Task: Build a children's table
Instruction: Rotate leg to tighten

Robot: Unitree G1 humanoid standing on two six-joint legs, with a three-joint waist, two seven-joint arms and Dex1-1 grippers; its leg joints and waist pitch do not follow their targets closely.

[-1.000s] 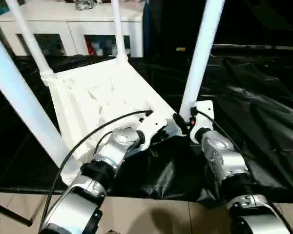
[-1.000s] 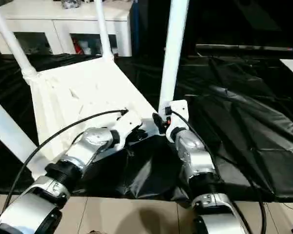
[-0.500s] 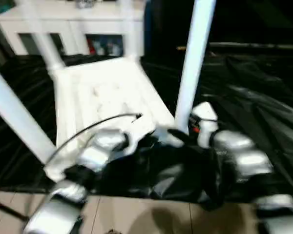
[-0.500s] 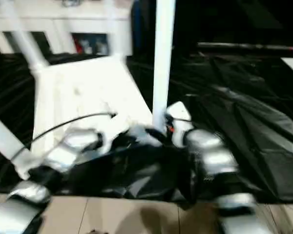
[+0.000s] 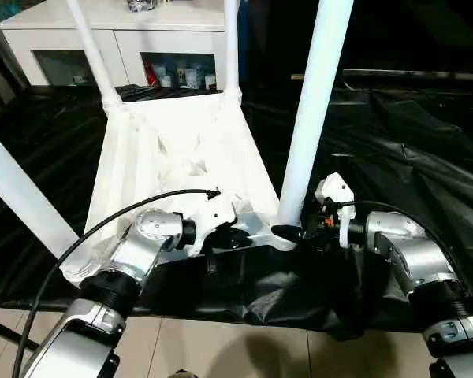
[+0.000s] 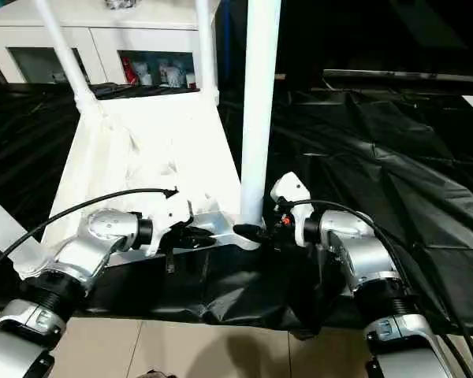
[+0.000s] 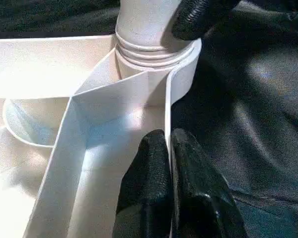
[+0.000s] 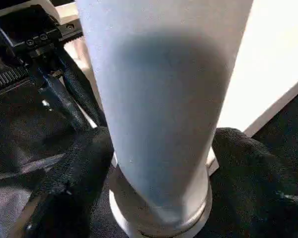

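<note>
The white plastic rectangular tabletop point(image 5: 173, 169) lies upside down on black sheeting point(image 5: 410, 157), its long axis running away from the robot, with four long white tapered legs pointing up; the left claw point(image 7: 170, 163) pinches its near rim closed, while the right claw point(image 8: 154, 163) stands wide around the near right leg point(image 5: 311, 118).

Both silver forearms reach forward and bend inward toward each other. The left gripper point(image 7: 170, 168) has its two black fingers pinched together on a thin edge of the tabletop point(image 5: 181, 150). The right gripper point(image 8: 156, 163) points toward the left one, a finger point(image 8: 72, 173) on either side of a leg point(image 5: 311, 110).
</note>
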